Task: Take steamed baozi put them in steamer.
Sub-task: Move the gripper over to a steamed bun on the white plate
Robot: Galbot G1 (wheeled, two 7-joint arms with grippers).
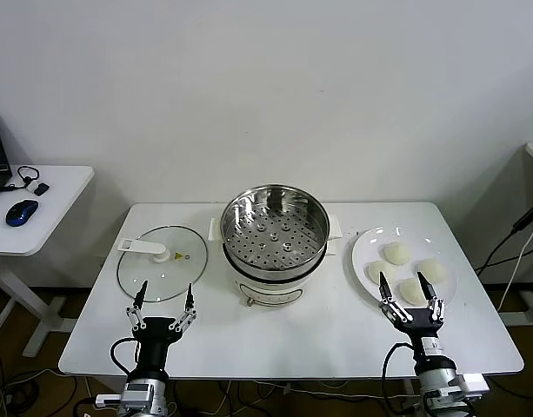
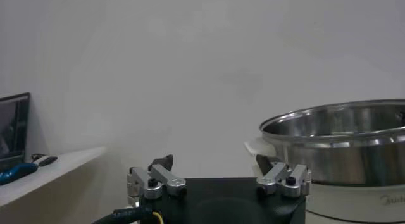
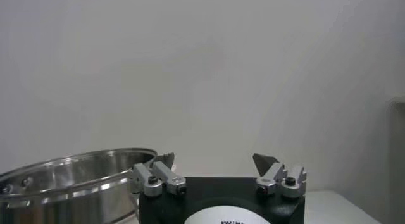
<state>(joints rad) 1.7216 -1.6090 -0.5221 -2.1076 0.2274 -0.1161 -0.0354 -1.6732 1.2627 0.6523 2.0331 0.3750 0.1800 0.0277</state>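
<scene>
Near the worktop's front edge on the right, the right gripper (image 1: 411, 294) stands with its jaws spread wide and nothing held, its fingertips reaching over the near rim of the plate (image 1: 363, 252). Four baozi (image 1: 396, 253) lie on that plate by the right edge, the nearest one showing between the raised fingers. At the front left, the left gripper (image 1: 164, 300) is likewise released and empty, its fingertips reaching over the near rim of the glass lid (image 1: 153, 269) lying flat near the left edge. Between lid and plate, mid-worktop, stands the steamer (image 1: 275, 230), its perforated tray bare.
</scene>
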